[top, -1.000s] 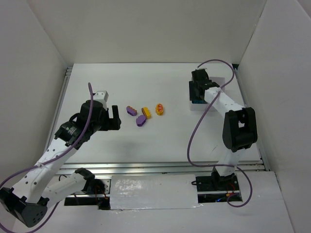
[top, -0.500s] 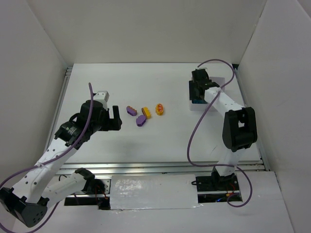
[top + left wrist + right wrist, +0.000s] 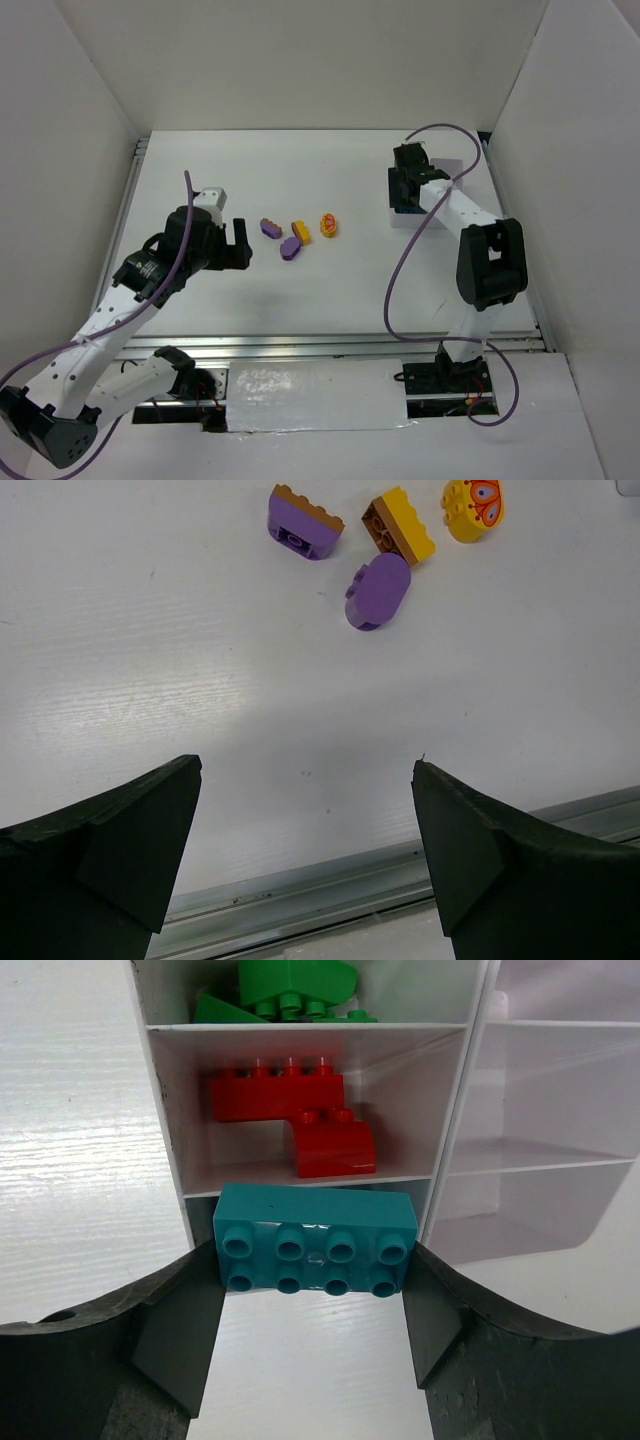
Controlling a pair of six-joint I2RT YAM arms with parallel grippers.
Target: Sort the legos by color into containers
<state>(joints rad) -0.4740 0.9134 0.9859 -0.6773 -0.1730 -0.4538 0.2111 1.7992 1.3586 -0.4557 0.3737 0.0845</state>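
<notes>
My right gripper (image 3: pixel 312 1260) is shut on a cyan studded brick (image 3: pixel 315 1238) and holds it over the near left cell of the translucent tray (image 3: pixel 165 1100). The cell beyond holds red bricks (image 3: pixel 290 1095), and the one after that holds green bricks (image 3: pixel 290 985). In the top view this gripper (image 3: pixel 405 195) is over the tray (image 3: pixel 408 222). My left gripper (image 3: pixel 305 768) is open and empty above the table. Ahead of it lie a purple brick (image 3: pixel 303 522), a yellow-orange brick (image 3: pixel 400 525), a purple oval (image 3: pixel 378 590) and a yellow oval (image 3: pixel 473 502).
The loose bricks lie mid-table (image 3: pixel 298 235), between the two arms. The tray's right column of cells (image 3: pixel 540 1100) looks empty. A metal rail (image 3: pixel 330 895) runs along the table's near edge. White walls enclose the table on three sides.
The right gripper has shifted very slightly over the tray with the cyan brick in it. The left arm has barely moved.
</notes>
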